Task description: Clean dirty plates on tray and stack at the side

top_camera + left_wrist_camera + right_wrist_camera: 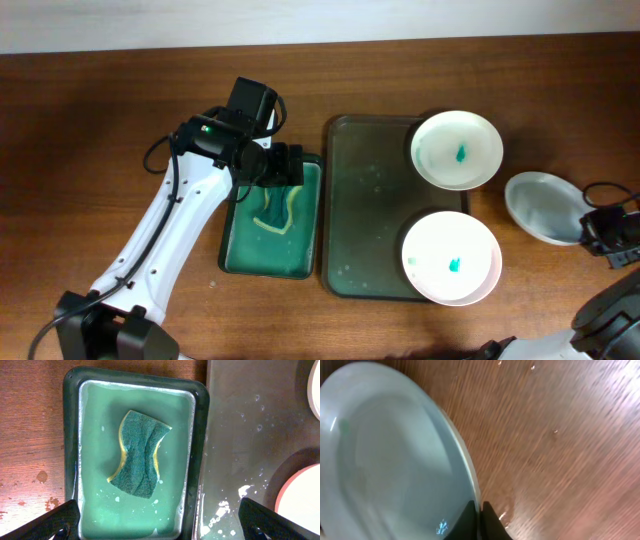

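Two white plates with teal smears sit on the dark olive-grey tray [365, 210], one at the far right [458, 150] and one at the near right [450, 257]. A third white plate [543, 207], with no smear showing, is over the wood to the right of the tray. My right gripper [590, 228] is shut on its rim; the wrist view shows the fingers [479, 510] pinching the plate's edge [395, 450]. My left gripper [161, 522] is open and empty above the green-and-yellow sponge [139, 455].
The sponge lies in soapy water in the small bright green tray [235, 250], which stands against the dark tray's left side. Water drops and foam spot the dark tray's floor [240, 420]. Bare wooden table [90, 150] lies to the left and far right.
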`<state>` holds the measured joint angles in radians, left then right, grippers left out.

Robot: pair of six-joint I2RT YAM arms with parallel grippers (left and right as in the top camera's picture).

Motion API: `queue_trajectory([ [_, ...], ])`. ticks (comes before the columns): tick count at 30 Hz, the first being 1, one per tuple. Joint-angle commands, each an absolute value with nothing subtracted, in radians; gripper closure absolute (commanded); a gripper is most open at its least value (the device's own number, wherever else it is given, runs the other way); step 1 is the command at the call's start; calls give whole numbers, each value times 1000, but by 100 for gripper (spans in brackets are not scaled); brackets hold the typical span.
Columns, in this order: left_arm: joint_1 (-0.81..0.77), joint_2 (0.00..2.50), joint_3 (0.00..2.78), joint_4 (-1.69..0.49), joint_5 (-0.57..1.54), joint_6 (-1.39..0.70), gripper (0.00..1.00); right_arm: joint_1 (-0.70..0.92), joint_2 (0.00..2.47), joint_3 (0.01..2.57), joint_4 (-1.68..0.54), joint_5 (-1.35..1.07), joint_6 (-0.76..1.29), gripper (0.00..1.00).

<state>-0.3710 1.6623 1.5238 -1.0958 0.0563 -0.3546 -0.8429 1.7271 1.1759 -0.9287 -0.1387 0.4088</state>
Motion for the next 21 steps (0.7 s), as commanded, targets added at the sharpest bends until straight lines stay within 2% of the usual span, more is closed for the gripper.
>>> queue_trajectory([
  [1, -370, 1650, 1530, -1096, 64, -343, 1, -830, 1719, 1172, -950, -152, 389, 67],
  [4, -370, 1650, 1530, -1096, 64, -343, 1, -802, 1636, 1172, -978, -239, 298, 59],
  [7, -370, 1650, 1530, -1096, 64, -343, 1, -685, 1504, 1172, -997, -315, 198, 59],
  [10, -370, 1650, 1530, -1096, 64, -343, 1, -442, 1427, 1171, -1083, -167, 126, 54],
  [13, -370, 1650, 1530, -1096, 64, -343, 1, -304, 1452, 1105, -1126, -30, 128, 52],
  [17, -370, 1650, 1530, -1096, 64, -343, 1, -289, 1472, 1014, -1089, -28, 148, 47],
  [21, -370, 1650, 1530, -1096, 64, -343, 1, -287, 1473, 951, -1085, -40, 163, 47],
])
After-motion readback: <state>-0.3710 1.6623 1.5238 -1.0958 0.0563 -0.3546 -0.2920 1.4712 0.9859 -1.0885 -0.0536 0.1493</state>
